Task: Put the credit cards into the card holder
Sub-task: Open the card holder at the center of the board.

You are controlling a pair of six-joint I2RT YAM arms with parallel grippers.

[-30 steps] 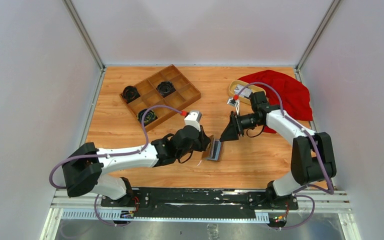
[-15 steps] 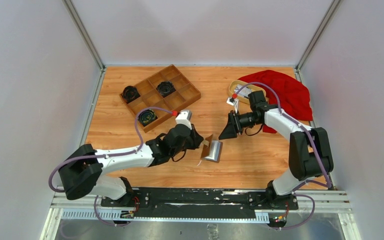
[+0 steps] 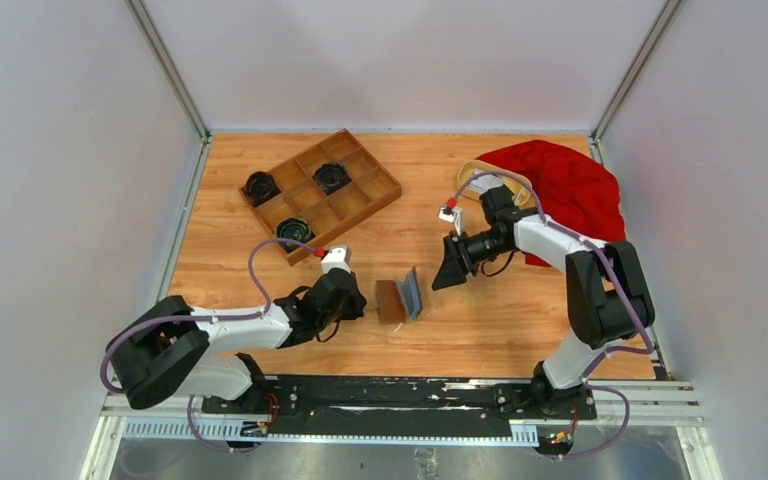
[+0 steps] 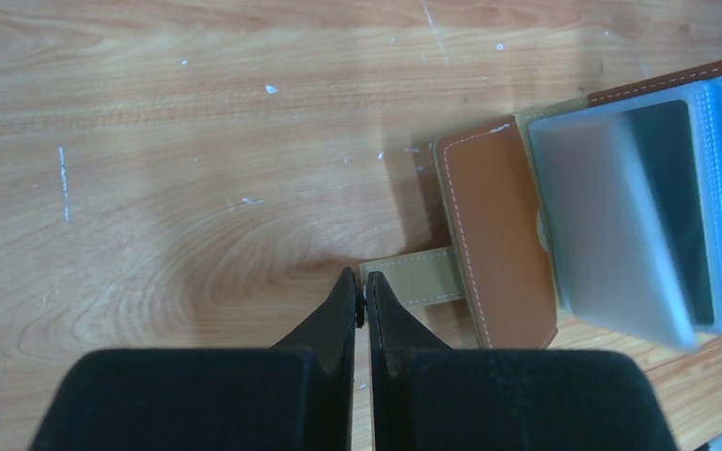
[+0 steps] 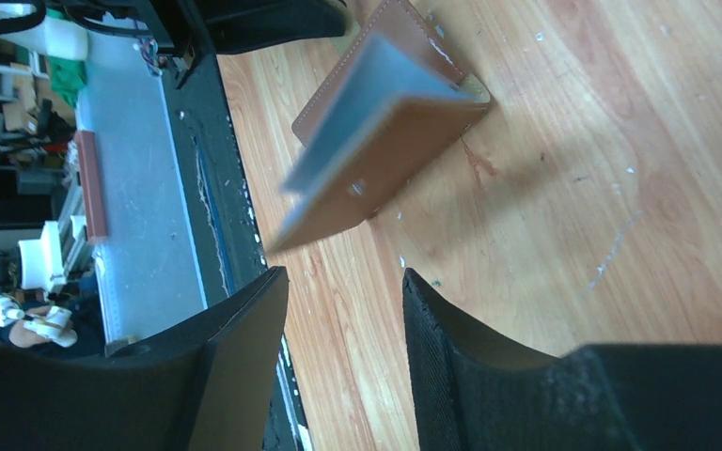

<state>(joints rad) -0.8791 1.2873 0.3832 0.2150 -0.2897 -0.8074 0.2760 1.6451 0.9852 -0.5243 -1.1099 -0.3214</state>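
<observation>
- The left claw (image 4: 356, 303) is clenched, its tips touching the end of the strap on the card holder (image 4: 498, 244); whether it pinches the strap is unclear.
- The right claw (image 5: 343, 277) is released and holds nothing. It hovers just right of the card holder, which stands half-open near the table's middle.
- The wooden table (image 3: 500, 320) is scratched and speckled white.
- A compartment tray (image 3: 390, 185) sits far left and a red cloth (image 3: 570, 185) far right, with pale walls around.
- The left arm lies low, reaching right. The right arm bends, reaching left.
</observation>
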